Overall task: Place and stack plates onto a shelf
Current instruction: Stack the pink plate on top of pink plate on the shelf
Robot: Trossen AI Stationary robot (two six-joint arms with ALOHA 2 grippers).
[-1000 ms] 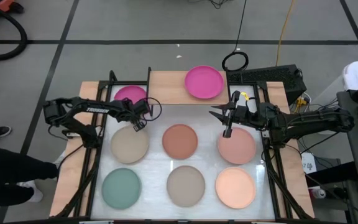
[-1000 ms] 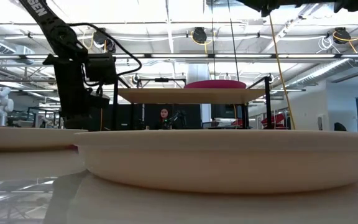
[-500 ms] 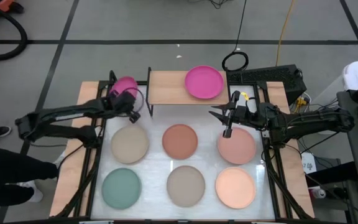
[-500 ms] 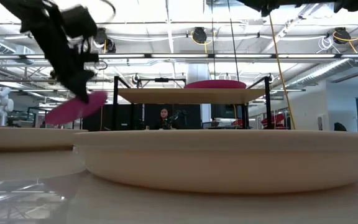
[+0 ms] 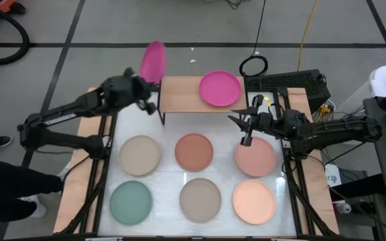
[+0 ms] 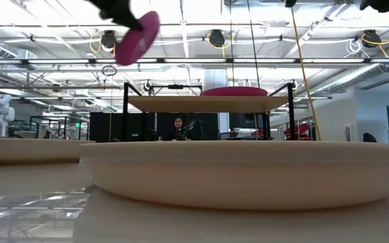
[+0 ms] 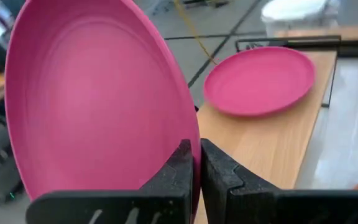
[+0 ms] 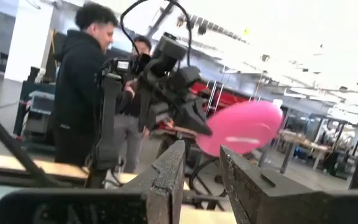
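Magenta plate (image 5: 153,61) pinched at rim by left gripper (image 7: 195,163), held tilted in air just off shelf (image 5: 179,100) left end. I level it, lower over second magenta plate (image 5: 220,89) at shelf's right end. Right gripper (image 5: 244,131) slightly open, empty, above dusty pink plate (image 5: 256,156).

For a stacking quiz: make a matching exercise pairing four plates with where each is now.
Things:
1. Tilted magenta plate
2. Flat magenta plate
3. Teal plate
4. Dusty pink plate

Places:
A. On the shelf
B. Table's near left corner
C. Held in the left gripper
D. Beside the right gripper

Pairs: 1-C, 2-A, 3-B, 4-D
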